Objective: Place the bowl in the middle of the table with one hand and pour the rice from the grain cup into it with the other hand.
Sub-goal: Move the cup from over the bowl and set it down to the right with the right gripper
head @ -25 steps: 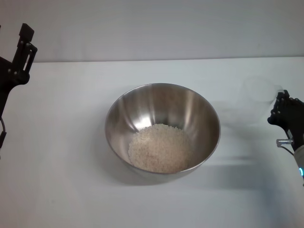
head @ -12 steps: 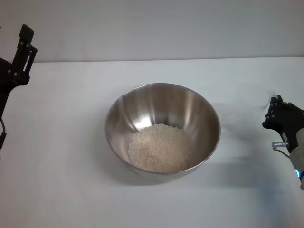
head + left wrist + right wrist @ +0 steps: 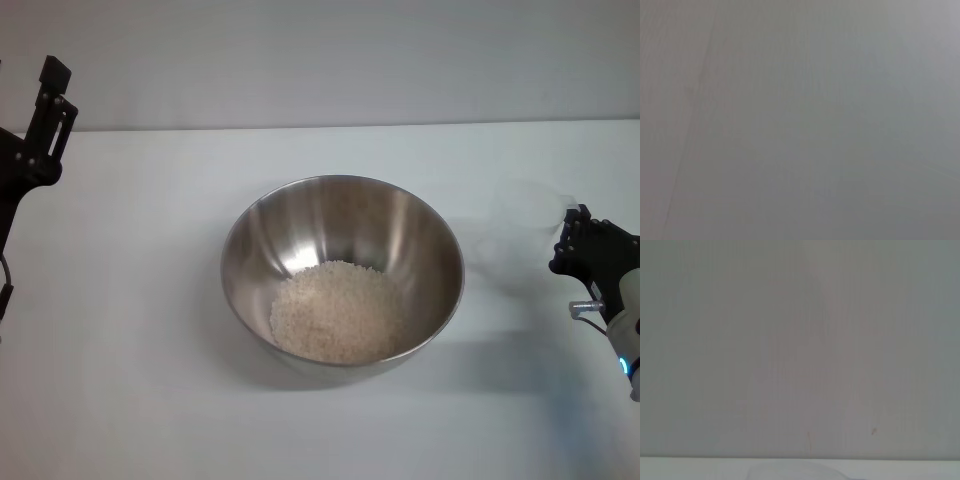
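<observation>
Right gripper [image 3: 578,245] is lowering the emptied grain cup [image 3: 528,205] right of the bowl [image 3: 342,270], rice [image 3: 335,312] inside mid-table, jaw state closed, left gripper [image 3: 45,110] parked far left – task looking nearly done
</observation>
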Robot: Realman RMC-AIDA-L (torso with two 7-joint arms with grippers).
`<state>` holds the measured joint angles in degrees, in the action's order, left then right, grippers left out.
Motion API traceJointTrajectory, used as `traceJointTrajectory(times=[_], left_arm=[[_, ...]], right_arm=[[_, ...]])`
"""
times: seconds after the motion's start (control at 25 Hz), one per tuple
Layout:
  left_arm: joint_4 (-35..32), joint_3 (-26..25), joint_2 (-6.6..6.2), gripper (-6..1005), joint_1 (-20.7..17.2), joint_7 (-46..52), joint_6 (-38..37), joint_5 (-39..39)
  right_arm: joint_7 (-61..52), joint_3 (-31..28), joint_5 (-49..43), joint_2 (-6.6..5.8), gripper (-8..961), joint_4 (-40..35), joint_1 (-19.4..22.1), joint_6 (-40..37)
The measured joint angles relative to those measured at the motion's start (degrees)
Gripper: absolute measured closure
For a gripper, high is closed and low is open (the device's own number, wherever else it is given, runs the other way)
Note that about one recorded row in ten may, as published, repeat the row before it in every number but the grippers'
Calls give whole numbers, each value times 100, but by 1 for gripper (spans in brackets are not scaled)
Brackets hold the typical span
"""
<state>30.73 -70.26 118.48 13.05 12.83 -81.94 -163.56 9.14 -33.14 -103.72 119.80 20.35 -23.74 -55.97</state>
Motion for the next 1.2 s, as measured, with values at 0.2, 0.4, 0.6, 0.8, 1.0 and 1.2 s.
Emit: traceJointTrajectory(times=[0.2,0.4,0.6,0.8,1.0,1.2], left_arm=[[1,13,0,314,-27,0,-59,0],[38,19,-1,312,-65,0,-63,0],[38,21,-6,311,-85,0,-76,0],[39,21,-10,309,-85,0,-144,0],[39,21,-17,308,-83,0,-168,0],[23,21,-19,306,-83,1,-201,0]], right_arm=[[0,113,-9,0,902,-4,1,-12],[0,217,-14,0,897,-4,-10,-59],[0,220,-17,0,828,14,31,-188],[-7,228,-18,0,760,7,43,-175],[-131,235,-20,0,719,-5,83,-148],[-149,305,-5,0,720,18,150,-141]])
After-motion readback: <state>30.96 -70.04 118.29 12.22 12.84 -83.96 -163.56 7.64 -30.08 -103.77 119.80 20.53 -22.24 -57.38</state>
